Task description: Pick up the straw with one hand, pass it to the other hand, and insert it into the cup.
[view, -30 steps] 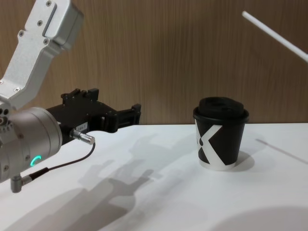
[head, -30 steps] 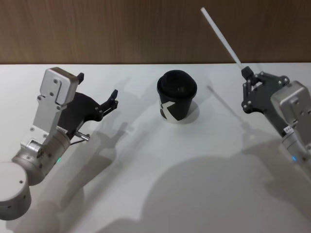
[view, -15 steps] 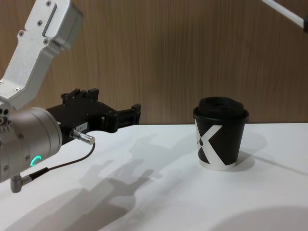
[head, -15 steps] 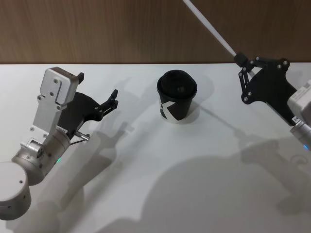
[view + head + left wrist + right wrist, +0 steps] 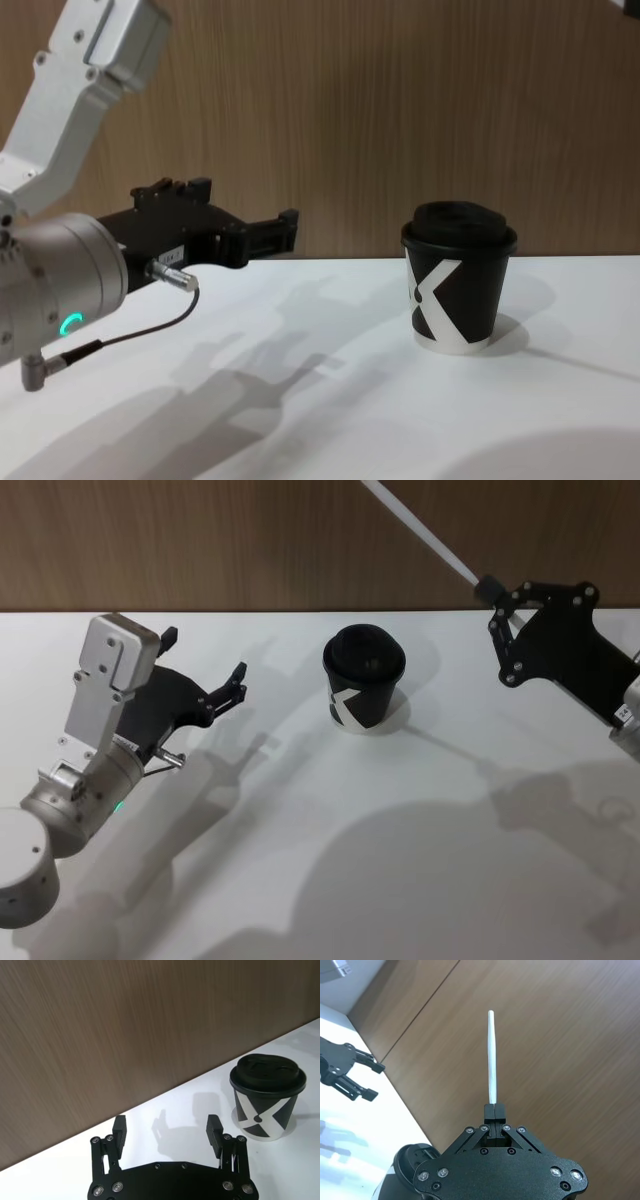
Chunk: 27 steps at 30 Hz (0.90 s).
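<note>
The cup (image 5: 364,678) is black with a white X mark and a black domed lid; it stands upright at the table's middle back, and appears again in the chest view (image 5: 460,290) and the left wrist view (image 5: 267,1097). My right gripper (image 5: 489,587) hangs above and to the right of it, shut on one end of the white straw (image 5: 420,531). The straw slants up and away to the left over the cup; in the right wrist view the straw (image 5: 492,1057) sticks straight out of the right gripper (image 5: 494,1109). My left gripper (image 5: 203,653) hovers left of the cup, open and holding nothing.
The white table (image 5: 300,860) stretches out in front of the cup under the arms' shadows. A wooden wall (image 5: 200,540) closes off the back edge. A thin grey cable with a metal plug (image 5: 170,280) hangs at my left wrist.
My right gripper has risen and tipped back with the straw, whose free end has swung up and left. The left arm has shifted only slightly.
</note>
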{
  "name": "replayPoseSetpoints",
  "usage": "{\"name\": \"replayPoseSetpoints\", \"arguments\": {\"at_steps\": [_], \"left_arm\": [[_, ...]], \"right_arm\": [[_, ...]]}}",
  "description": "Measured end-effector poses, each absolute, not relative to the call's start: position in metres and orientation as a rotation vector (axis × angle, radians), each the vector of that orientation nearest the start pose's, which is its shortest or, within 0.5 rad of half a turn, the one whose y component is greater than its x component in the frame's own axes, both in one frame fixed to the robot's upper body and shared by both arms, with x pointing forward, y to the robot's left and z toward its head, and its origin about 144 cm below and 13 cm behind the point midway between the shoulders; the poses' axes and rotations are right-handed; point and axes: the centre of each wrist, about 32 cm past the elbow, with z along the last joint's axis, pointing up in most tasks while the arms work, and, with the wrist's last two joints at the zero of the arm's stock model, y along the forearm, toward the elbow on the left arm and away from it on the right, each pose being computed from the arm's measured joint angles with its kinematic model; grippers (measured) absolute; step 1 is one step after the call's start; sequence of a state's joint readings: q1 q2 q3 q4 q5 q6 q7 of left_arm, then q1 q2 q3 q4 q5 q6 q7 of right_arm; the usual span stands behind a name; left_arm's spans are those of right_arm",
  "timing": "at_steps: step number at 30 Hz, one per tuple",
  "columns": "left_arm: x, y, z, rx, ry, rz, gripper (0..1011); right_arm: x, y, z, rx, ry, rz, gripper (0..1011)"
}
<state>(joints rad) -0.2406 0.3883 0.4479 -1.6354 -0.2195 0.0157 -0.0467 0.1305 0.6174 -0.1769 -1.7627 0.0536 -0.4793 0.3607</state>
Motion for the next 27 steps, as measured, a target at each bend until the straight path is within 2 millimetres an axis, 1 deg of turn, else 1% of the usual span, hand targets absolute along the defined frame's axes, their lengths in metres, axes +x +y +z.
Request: {"name": "replayPoseSetpoints", "arguments": {"at_steps": [10, 18, 27], "left_arm": [[0.495, 0.21, 1.222, 0.008, -0.216, 1.004, 1003], [0.498, 0.224, 1.235, -0.069, -0.128, 0.898, 1003], [0.5, 0.236, 1.245, -0.164, -0.03, 0.793, 1003]], "right_arm": [[0.476, -0.319, 1.266, 0.002, -0.914, -0.768, 0], [0.476, -0.32, 1.268, 0.007, -0.92, -0.755, 0], [0.477, -0.32, 1.269, 0.011, -0.924, -0.747, 0]]}}
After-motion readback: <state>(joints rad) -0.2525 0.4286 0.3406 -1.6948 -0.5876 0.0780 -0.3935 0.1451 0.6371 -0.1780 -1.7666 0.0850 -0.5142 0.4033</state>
